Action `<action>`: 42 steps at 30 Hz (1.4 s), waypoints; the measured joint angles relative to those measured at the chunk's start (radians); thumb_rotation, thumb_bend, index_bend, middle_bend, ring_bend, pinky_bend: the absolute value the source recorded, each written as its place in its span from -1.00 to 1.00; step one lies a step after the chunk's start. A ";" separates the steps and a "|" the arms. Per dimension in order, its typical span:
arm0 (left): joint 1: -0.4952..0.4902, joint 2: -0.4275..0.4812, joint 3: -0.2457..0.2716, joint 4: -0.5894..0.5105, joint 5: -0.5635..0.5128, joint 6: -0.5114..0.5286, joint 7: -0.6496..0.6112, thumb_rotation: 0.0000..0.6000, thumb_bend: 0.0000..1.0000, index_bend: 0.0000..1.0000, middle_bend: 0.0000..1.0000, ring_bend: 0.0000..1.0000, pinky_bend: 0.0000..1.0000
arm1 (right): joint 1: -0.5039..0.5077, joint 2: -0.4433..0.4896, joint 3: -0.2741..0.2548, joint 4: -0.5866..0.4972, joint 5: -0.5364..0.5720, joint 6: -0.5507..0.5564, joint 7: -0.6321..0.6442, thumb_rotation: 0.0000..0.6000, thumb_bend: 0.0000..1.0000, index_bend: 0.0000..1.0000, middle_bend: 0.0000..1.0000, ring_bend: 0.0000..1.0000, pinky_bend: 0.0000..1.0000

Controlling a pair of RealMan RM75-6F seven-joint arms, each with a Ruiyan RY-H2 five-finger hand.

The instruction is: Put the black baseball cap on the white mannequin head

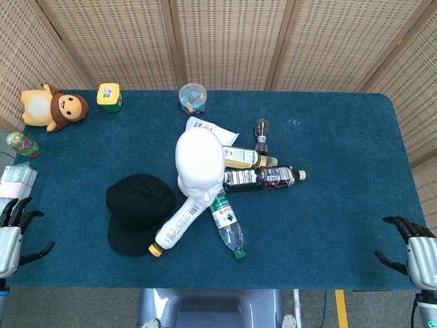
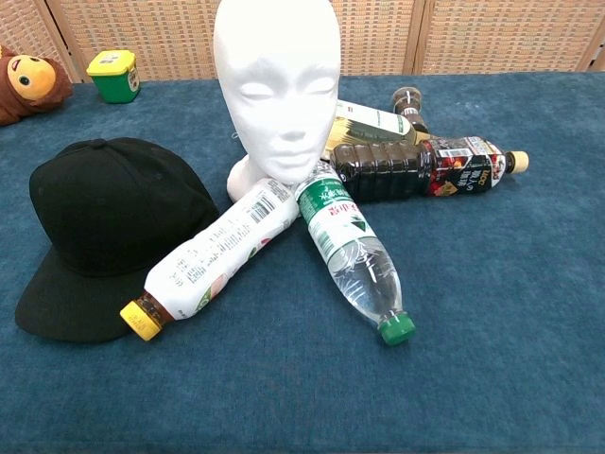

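Observation:
The black baseball cap lies flat on the blue table, brim toward the front edge, just left of the white mannequin head. The head stands upright and bare. A white-labelled bottle with a yellow cap leans against the cap's right side. My left hand hangs off the table's front left corner, fingers spread, holding nothing. My right hand sits off the front right corner, also with fingers apart and empty. Neither hand shows in the chest view.
Several bottles lie around the mannequin's base: a green-capped clear one, a dark one and a yellowish one. A plush monkey, a yellow-lidded box, a clear tub and a small jar stand further back.

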 measured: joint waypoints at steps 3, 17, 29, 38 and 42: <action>-0.001 -0.003 0.001 0.000 0.007 0.001 0.004 1.00 -0.72 -0.28 -0.62 -0.79 -0.38 | -0.001 0.000 0.000 0.002 0.001 0.000 0.003 1.00 -0.77 -0.40 -0.29 -0.19 -0.15; -0.023 -0.053 0.016 0.050 0.106 0.012 0.126 1.00 -0.72 0.31 0.17 -0.14 0.28 | -0.006 0.000 0.000 0.010 -0.001 0.008 0.016 1.00 -0.77 -0.40 -0.29 -0.19 -0.15; -0.093 -0.163 0.064 0.053 0.157 -0.136 0.243 1.00 -0.78 0.32 0.21 -0.12 0.30 | -0.022 0.009 0.000 0.023 0.005 0.027 0.039 1.00 -0.77 -0.40 -0.29 -0.19 -0.15; -0.112 -0.284 0.066 0.113 0.161 -0.162 0.315 1.00 -0.78 0.32 0.21 -0.12 0.31 | -0.031 0.009 0.001 0.034 0.011 0.034 0.053 1.00 -0.77 -0.40 -0.29 -0.18 -0.15; -0.113 -0.349 0.068 0.144 0.154 -0.171 0.340 1.00 -0.78 0.32 0.21 -0.12 0.31 | -0.034 0.008 0.000 0.041 0.012 0.034 0.058 1.00 -0.77 -0.40 -0.29 -0.19 -0.15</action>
